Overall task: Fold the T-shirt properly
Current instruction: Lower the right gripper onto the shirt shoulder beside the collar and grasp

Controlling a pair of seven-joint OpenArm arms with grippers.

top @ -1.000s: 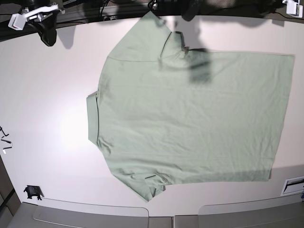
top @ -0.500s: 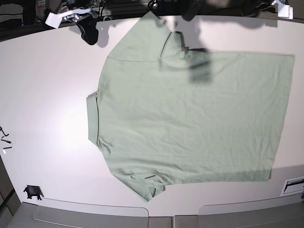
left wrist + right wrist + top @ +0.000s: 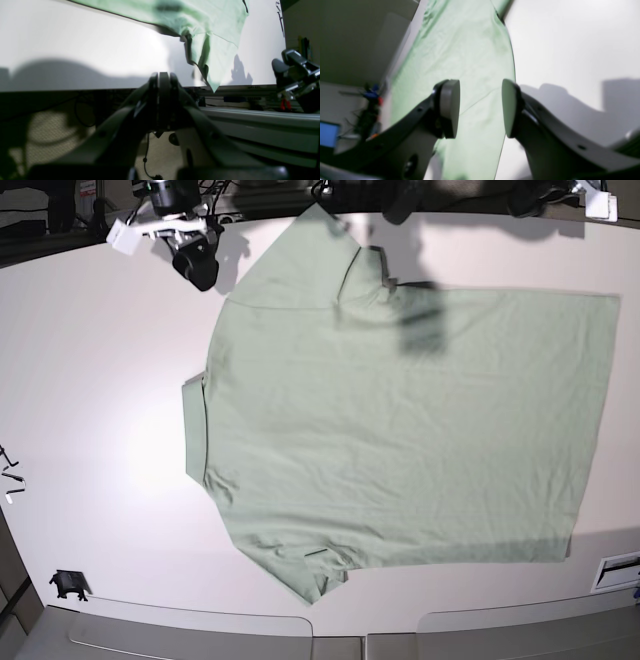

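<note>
**Reaching for the shoulder, nothing folded yet**

We see the T-shirt point(image 3: 400, 430) spread flat on the white table point(image 3: 100, 380), collar toward the left of the base view and hem toward the right. One sleeve points to the far edge, the other to the near edge. No fold has been made, so we judge the task to be at its very start: the approach for a first grasp.

Our right gripper point(image 3: 197, 262) hangs just beside the far sleeve, close to the shoulder seam. In its wrist view the jaws stand well apart with nothing between them, and the green cloth lies beyond the pads point(image 3: 450, 107). Our left gripper point(image 3: 162, 82) sits off the far table edge, jaws pressed together and empty.

Next, we think the right arm must come down over the sleeve edge and pinch a single layer. The left arm probably needs to open and take the matching hem corner.
</note>
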